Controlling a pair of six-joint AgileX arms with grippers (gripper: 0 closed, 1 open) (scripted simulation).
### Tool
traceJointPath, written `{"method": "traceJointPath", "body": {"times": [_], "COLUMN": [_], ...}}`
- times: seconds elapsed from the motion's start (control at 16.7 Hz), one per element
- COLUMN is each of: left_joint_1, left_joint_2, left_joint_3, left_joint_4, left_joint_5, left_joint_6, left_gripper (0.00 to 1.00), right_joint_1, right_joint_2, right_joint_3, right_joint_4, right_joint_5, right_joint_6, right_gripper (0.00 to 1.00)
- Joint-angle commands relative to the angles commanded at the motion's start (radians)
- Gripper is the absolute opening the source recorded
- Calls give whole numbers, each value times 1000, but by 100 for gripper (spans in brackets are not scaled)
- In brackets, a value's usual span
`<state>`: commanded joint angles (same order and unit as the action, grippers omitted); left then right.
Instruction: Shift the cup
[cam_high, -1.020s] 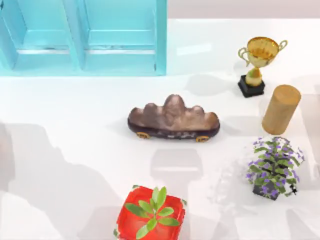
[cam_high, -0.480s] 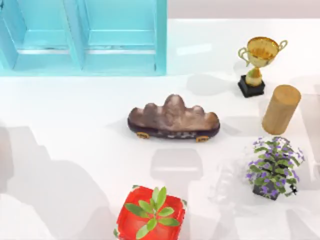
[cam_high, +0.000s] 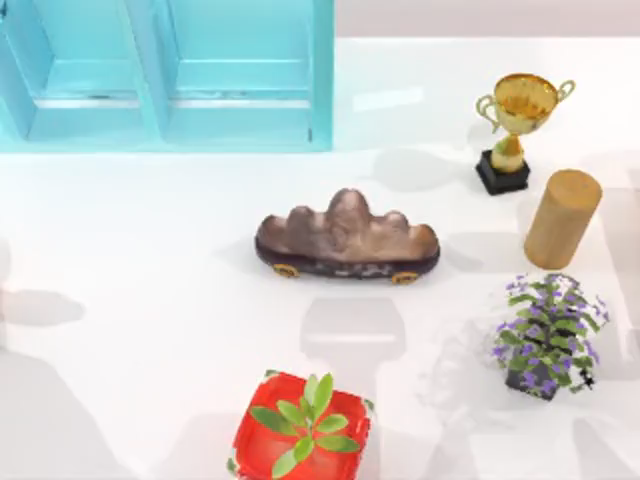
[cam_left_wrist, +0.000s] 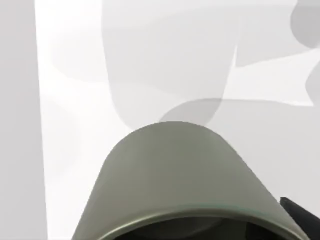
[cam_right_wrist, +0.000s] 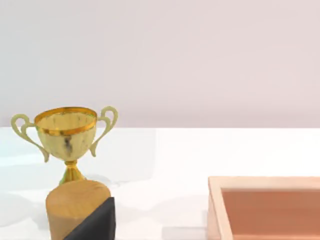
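Observation:
The cup (cam_left_wrist: 180, 185) is olive-grey and matte, and I see it from very close in the left wrist view, its rim toward the camera and its tapered wall pointing away over the white table. A dark fingertip (cam_left_wrist: 300, 212) of my left gripper lies against the cup's side, so the gripper is shut on the cup. A dark edge of my right gripper (cam_right_wrist: 95, 222) sits low in the right wrist view, in front of the tan wooden cylinder (cam_right_wrist: 70, 202).
A blue cabinet (cam_high: 165, 75) stands at the back left. A brown rock ornament (cam_high: 346, 237) sits mid-table, with a red potted plant (cam_high: 302, 425) at the front. At the right are a gold trophy (cam_high: 518, 125), the wooden cylinder (cam_high: 562, 218) and a purple-flowered plant (cam_high: 547, 335). A wooden tray (cam_right_wrist: 265, 207) is nearby.
The big arm shadow on the table's left side has slid left and toward the front edge, leaving a small shadow patch at the far left. Nothing on the table moved.

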<state>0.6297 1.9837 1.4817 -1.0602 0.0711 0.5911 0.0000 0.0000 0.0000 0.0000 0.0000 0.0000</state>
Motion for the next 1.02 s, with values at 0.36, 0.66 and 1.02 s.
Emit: {"method": "traceJointPath", "body": {"times": [0.36,0.66,1.02], "left_joint_1": [-127,-130,-130], "left_joint_2": [45,46,46], "left_joint_3": [-69,-69,-69], "left_joint_4": [94,94,94], "left_joint_5": [-12,-12,-12], "left_joint_6": [-62,-64,-64], "left_gripper": [0,8,53], "right_joint_1": [0,0,0], "right_joint_2": [0,0,0], "right_joint_3": [0,0,0], "right_joint_4": [0,0,0], "right_joint_5": [0,0,0], "right_joint_6": [0,0,0], "right_gripper": [100,100,100]}}
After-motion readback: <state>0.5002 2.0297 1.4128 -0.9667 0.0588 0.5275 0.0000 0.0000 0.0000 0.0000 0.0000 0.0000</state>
